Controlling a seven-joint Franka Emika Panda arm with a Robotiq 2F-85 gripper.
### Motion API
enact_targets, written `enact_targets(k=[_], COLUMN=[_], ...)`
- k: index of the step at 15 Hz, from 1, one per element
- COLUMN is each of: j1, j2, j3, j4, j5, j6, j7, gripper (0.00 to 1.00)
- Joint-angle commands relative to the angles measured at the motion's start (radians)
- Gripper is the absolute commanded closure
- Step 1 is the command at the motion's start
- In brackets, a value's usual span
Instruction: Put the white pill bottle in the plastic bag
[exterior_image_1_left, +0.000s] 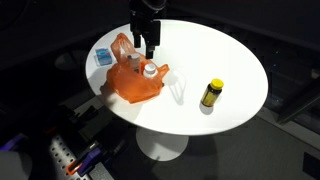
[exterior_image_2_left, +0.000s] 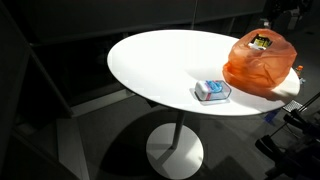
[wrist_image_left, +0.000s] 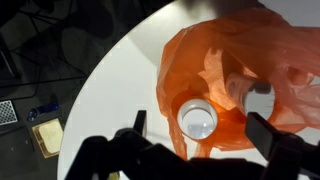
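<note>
My gripper (exterior_image_1_left: 150, 50) hangs just above the orange plastic bag (exterior_image_1_left: 132, 82), its two fingers (wrist_image_left: 262, 133) spread wide with nothing pinched between them. In the wrist view the white pill bottle (wrist_image_left: 198, 120) shows cap-up straight below me, ringed by orange folds on every side. In an exterior view it stands upright at the bag's upper edge, clear of my fingertips. I cannot tell whether it sits fully inside the mouth or only nestles in the creases. The bag lies slumped on the round white table (exterior_image_1_left: 225, 50), close to the rim on one side, and the wrist view shows that curved edge running just past the plastic, with dark floor beyond. A small blue and white box (exterior_image_1_left: 103, 56) rests near the same rim, just beside the bag but apart from it. A yellow bottle (exterior_image_1_left: 211, 93) stands upright well across the top, but short of the opposite edge. Between the bag and that yellow bottle I have a broad stretch of bare tabletop, and more bare surface behind the bag toward the far rim. The tight side is the one with the box and the table's edge.
</note>
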Motion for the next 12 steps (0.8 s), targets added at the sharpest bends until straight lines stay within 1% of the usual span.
enact_targets(k=[1, 5, 7, 10, 11, 12], j1=[-0.002, 0.005, 0.008, 0.007, 0.005, 0.006], j2=[-0.081, -0.163, -0.19, -0.195, -0.18, -0.182], j3=[0.021, 0.041, 0.049, 0.049, 0.054, 0.054], j4=[0.021, 0.006, 0.001, 0.004, 0.013, 0.013], j5=[-0.041, -0.068, -0.072, -0.063, -0.053, -0.053], j6=[-0.115, -0.108, -0.097, -0.091, -0.097, -0.097], j7=[-0.124, -0.288, -0.334, -0.387, -0.343, -0.354], gripper=[0.0, 0.0, 0.0, 0.0, 0.0, 0.0])
